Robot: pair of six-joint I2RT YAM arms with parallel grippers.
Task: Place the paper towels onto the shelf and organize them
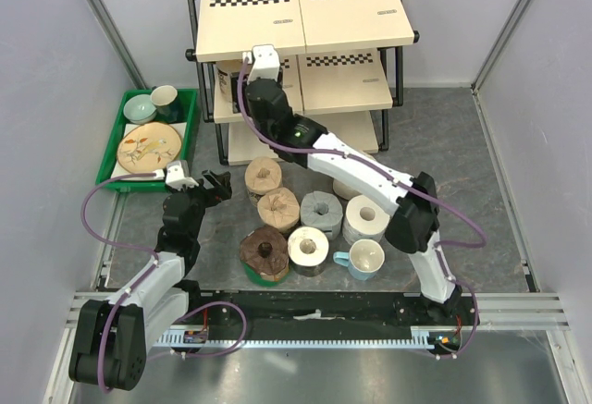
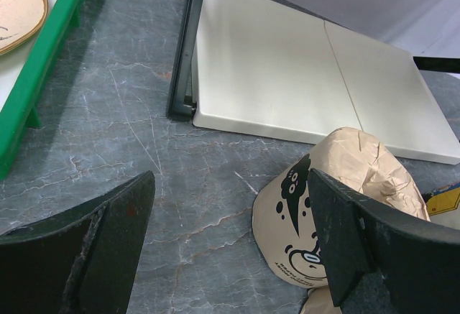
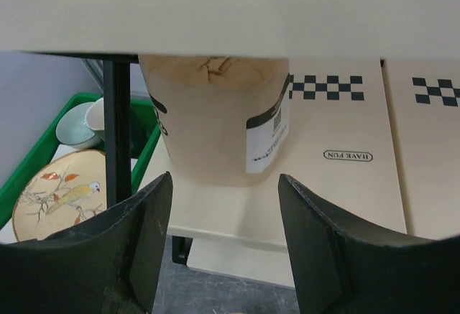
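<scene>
The grey marbled counter carries one three-tier shelf at its far side. The shelf has a black tube frame and cream boards, two boards side by side on the tiers that show fully, the upper ones marked with black-and-white checkered strips. Left of it sits one green tray holding one plate painted with a bird, one bowl and one cup.

Eight paper towel rolls show, all stubby cylinders. One wrapped roll, tan with a black-and-white label, stands at the left end of the middle tier. The right gripper is released, its fingers spread wide just in front of that roll and clear of it.

The other seven are grouped on the counter in front of the shelf:
- two tan rolls
- one grey roll
- two white rolls, one half hidden behind the right arm
- one cream roll
- one dark brown roll

The left gripper hangs released over bare counter. The tan roll nearest the shelf, printed with a black cartoon face, lies just beside its right finger; whether they touch cannot be told.

One white mug with a light-blue handle stands just right of the cream roll.
</scene>
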